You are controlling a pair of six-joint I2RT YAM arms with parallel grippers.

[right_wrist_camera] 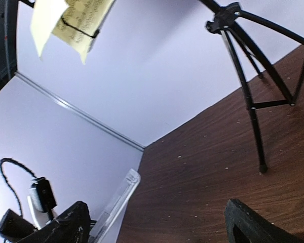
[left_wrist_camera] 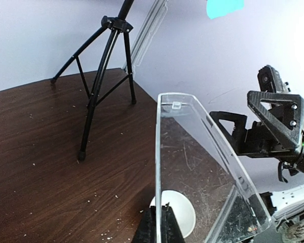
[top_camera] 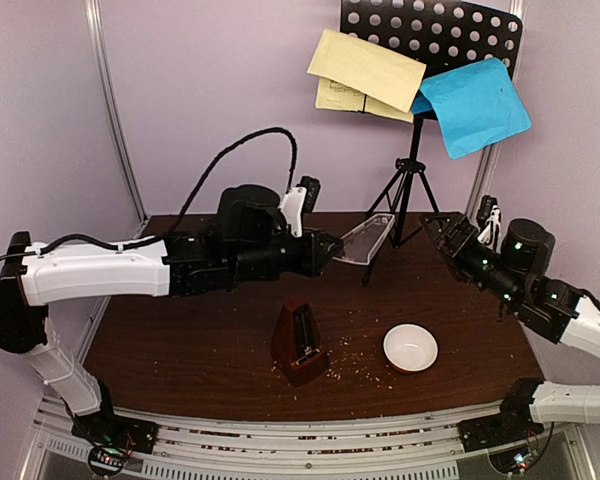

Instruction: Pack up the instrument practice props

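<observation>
My left gripper (top_camera: 332, 250) is shut on the wide end of the clear triangular metronome cover (top_camera: 367, 239), holding it in the air over the middle of the table. In the left wrist view the cover (left_wrist_camera: 202, 167) stretches away from my fingers (left_wrist_camera: 151, 229). The brown pyramid metronome (top_camera: 300, 345) stands uncovered below, near the front. My right gripper (top_camera: 442, 232) is open, just right of the cover's far end, with nothing between its fingers (right_wrist_camera: 58, 230). The black music stand (top_camera: 410, 190) stands at the back, holding pale yellow sheets (top_camera: 365, 72) and a blue sheet (top_camera: 475, 105).
A small white bowl (top_camera: 410, 348) sits on the dark wooden table (top_camera: 180, 340) at the front right. Brown crumbs (top_camera: 365, 372) lie scattered around the metronome and bowl. The tripod legs (left_wrist_camera: 104, 76) spread behind the cover. Purple walls close in the back and sides.
</observation>
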